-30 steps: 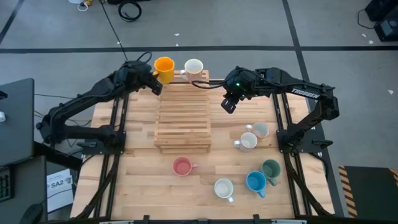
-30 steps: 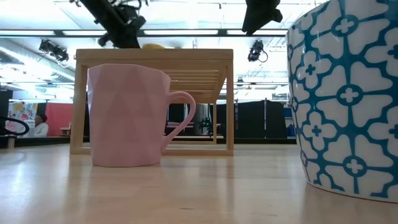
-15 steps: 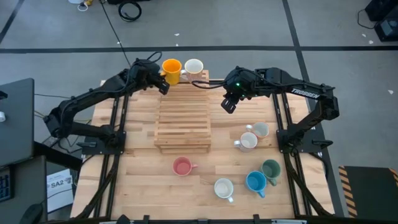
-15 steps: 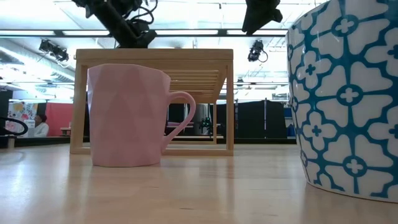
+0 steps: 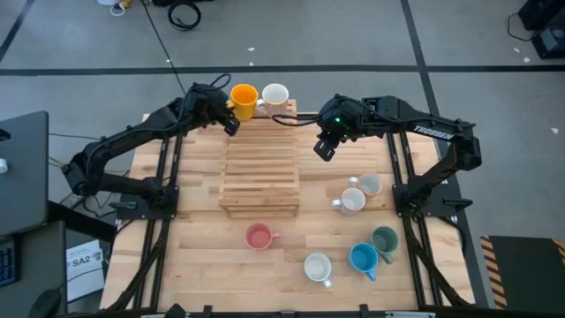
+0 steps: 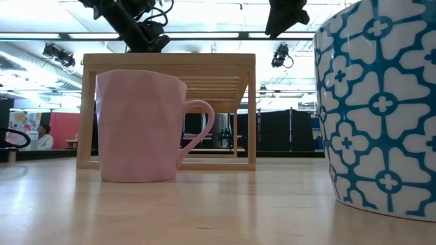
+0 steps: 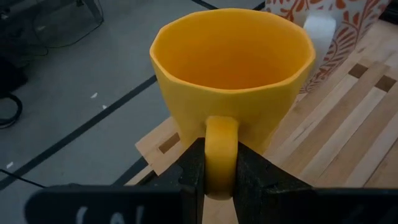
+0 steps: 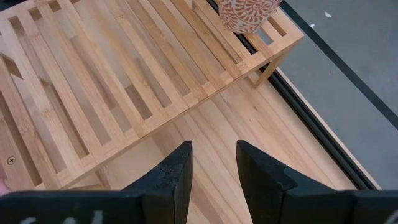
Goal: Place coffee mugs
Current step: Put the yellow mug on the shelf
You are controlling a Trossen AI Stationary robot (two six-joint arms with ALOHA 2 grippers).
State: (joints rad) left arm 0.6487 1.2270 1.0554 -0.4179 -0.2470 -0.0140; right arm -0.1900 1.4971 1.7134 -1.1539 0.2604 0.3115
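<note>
Grey concrete floor with dark seams surrounds my wooden table (image 5: 199, 256), and a slatted wooden rack (image 5: 260, 168) sits on its far middle.

My left gripper (image 7: 214, 174) is pinched narrow on the handle of the orange mug (image 7: 233, 68), one dark finger on either side of the loop. From above, that mug (image 5: 244, 97) sits at the rack's far-left corner, just beside a white mug with an orange pattern (image 5: 274, 95) already standing on the rack's far edge. I cannot tell from any view whether the orange mug's base is down on the slats or a little above them.

For this step I would lower it slowly and level, keep a small gap from the patterned mug so the two do not knock, and make sure the base spans the slats and does not hang over the rack's end. Only when it stands flat would I release, then back straight away along the handle so I do not spin it.

My right gripper (image 8: 211, 165) waits with its fingers apart and nothing between them, over the table just right of the rack.

Six more mugs stand on the table: pink (image 5: 258, 237), two pale ones (image 5: 353, 201) near the right arm's base, cream (image 5: 316, 267), blue (image 5: 363, 258) and dark green (image 5: 385, 239).
</note>
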